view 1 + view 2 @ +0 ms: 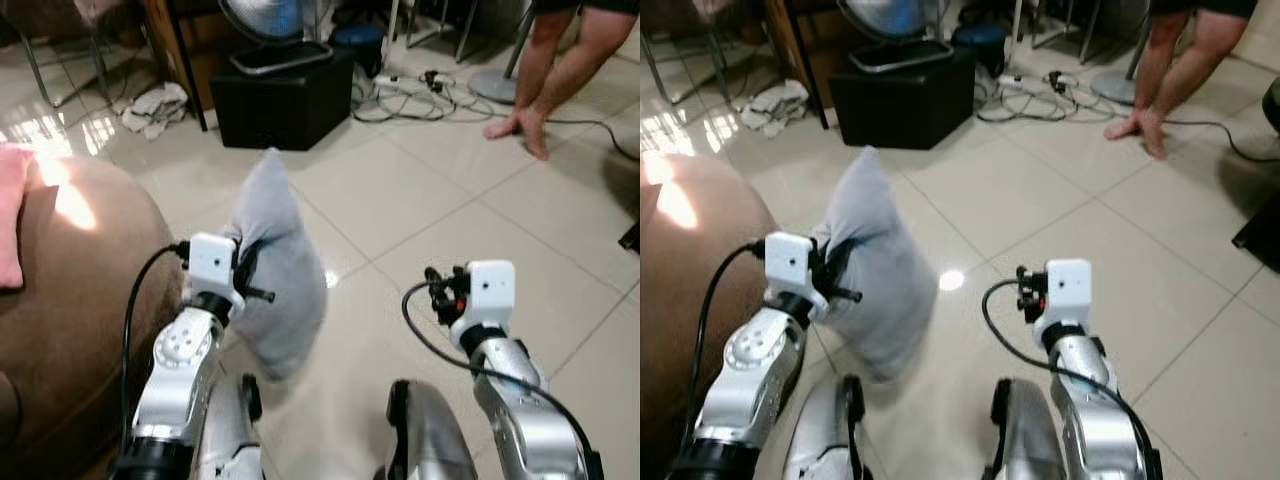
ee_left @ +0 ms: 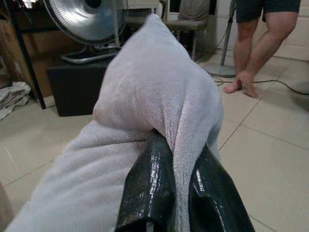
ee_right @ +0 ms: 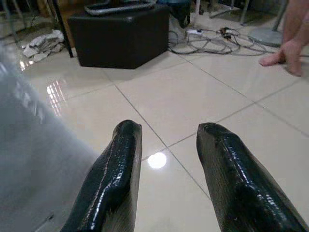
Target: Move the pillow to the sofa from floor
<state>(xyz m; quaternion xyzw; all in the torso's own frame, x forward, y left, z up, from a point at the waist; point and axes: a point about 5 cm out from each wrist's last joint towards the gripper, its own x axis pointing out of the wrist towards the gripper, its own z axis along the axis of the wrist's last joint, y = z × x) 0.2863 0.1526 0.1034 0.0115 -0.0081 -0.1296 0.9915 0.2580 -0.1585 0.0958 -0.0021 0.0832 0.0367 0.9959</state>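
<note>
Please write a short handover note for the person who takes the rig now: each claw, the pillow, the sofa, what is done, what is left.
Left claw: shut on a fold of the grey pillow, held off the floor.
Right claw: open, holding nothing, over the tiled floor.
Sofa: brown, on the robot's left, beside the pillow.
Done: pillow picked up.
Left: carry it over the sofa, release.
Note: a person stands ahead on the right.

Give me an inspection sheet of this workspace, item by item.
Surface: glossy tiled floor.
Job's things: grey pillow lifted off the floor; brown sofa at robot's left.
Clutter: crumpled cloth, black box with fan on top.
Grippers: left gripper jaws clamped on a pillow fold; right gripper jaws apart, nothing held.
Cables: loose cords on floor.
Surroundings: a person's bare legs nearby.
</note>
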